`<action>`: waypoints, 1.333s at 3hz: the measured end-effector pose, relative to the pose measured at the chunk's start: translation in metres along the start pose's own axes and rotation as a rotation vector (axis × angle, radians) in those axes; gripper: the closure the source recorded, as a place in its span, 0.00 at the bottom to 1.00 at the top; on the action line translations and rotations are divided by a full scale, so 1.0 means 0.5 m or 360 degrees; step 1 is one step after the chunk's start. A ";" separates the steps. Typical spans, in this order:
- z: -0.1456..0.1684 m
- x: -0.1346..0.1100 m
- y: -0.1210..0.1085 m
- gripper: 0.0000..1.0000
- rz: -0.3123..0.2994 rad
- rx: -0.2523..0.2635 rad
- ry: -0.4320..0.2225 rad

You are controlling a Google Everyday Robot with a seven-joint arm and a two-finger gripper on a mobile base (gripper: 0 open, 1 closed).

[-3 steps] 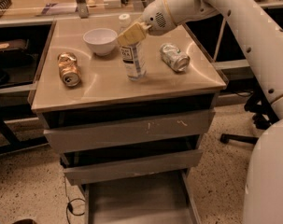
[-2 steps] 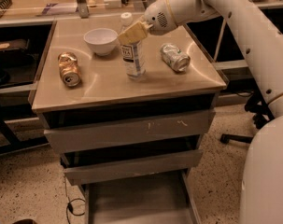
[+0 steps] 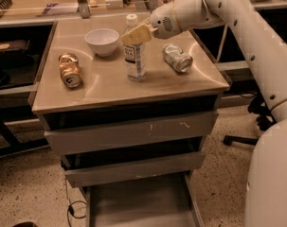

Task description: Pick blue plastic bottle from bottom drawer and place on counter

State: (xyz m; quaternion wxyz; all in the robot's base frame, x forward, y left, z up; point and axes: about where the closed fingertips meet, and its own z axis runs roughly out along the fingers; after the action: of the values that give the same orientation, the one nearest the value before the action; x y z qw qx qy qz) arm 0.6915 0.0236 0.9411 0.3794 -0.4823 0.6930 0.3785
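I see a beige counter [image 3: 110, 85], glossy and smooth, a clear plastic bottle [image 3: 134, 66], and my matt cream gripper [image 3: 137, 33] at its neck.

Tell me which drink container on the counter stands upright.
The blue plastic bottle, with the gripper at its neck, stands upright; the gold can and the crushed silver can on either side of it lie on their sides.

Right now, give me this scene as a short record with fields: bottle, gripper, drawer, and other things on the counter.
bottle: blue plastic bottle, upright on the counter
gripper: gripper at the bottle's neck, under the cap
drawer: bottom drawer pulled out
left of bottle: gold can on its side
back left: white bowl
right of bottle: crushed silver can on its side
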 end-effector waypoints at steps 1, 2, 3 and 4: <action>0.005 0.014 -0.007 1.00 0.0026 -0.0007 -0.0018; 0.001 0.006 -0.006 1.00 0.0026 -0.0007 -0.0018; 0.001 0.006 -0.006 0.81 0.0026 -0.0007 -0.0018; 0.001 0.006 -0.006 0.58 0.0026 -0.0007 -0.0018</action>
State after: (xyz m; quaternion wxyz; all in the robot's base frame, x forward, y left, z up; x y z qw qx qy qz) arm 0.6936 0.0223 0.9380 0.3792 -0.4752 0.6939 0.3859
